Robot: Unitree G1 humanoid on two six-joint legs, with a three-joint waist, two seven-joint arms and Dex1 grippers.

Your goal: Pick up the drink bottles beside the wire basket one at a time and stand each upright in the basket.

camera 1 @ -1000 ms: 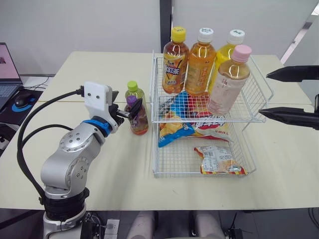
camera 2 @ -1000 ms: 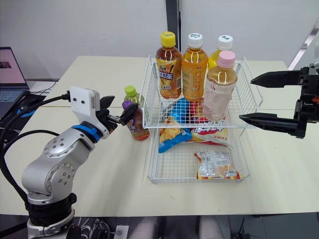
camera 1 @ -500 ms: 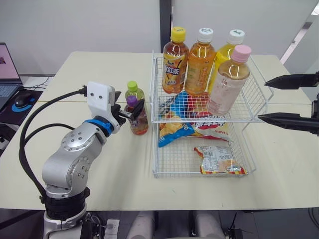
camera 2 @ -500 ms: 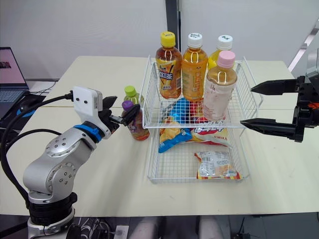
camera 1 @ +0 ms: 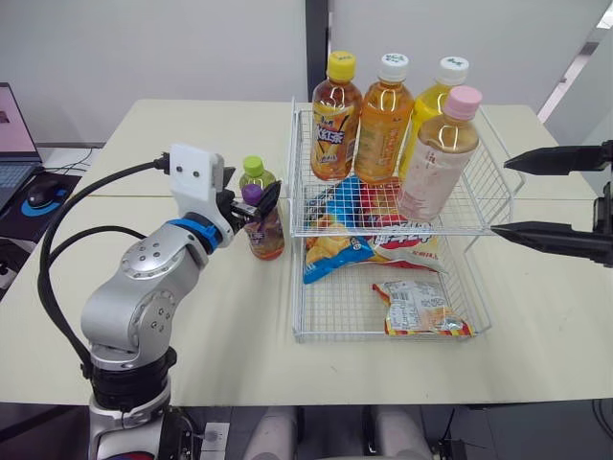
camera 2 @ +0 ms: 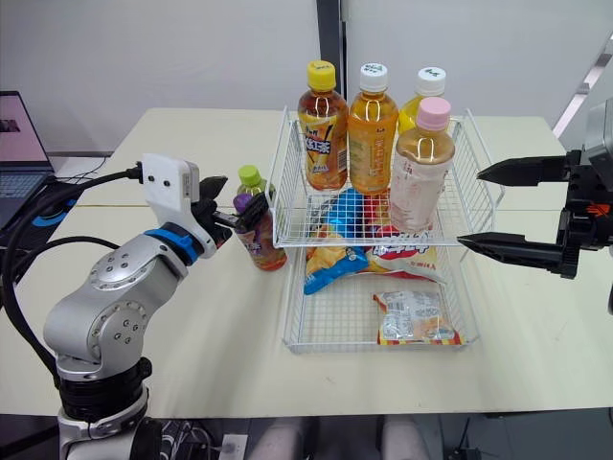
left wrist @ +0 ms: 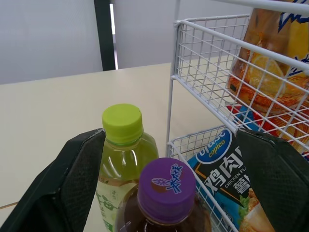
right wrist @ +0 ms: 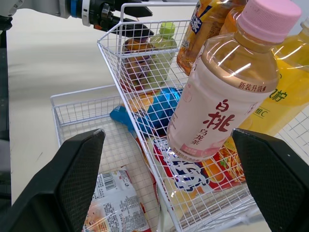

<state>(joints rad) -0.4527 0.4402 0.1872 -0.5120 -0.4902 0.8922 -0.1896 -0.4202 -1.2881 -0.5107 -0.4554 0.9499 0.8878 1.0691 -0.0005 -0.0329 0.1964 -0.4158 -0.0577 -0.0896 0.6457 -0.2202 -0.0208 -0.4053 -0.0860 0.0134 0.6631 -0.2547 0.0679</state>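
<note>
A dark drink bottle with a purple cap [camera 1: 265, 233] stands on the table just left of the white two-tier wire basket [camera 1: 298, 332]. A green-capped bottle [camera 1: 253, 169] stands right behind it. My left gripper [camera 1: 251, 202] is open, one finger on each side of the purple cap [left wrist: 166, 185], not touching it. In the basket's upper tier, a pink-capped peach drink bottle [camera 1: 439, 153] stands in front of three upright bottles [camera 1: 386, 120]. My right gripper [camera 2: 469, 207] hangs open to the right of the basket, pointing at the pink-capped bottle [right wrist: 227, 96].
Snack bags lie in the basket: a blue chip bag [camera 1: 335, 251] and a small packet [camera 1: 420, 309] on the lower tier. A laptop [camera 1: 11, 125] and a mouse [camera 1: 43, 192] sit on a side desk at far left. Bare tabletop [camera 1: 211, 326] lies in front of the basket.
My left gripper has barely moved; its open fingers still flank the purple cap. My right gripper has dropped slightly beside the basket.
</note>
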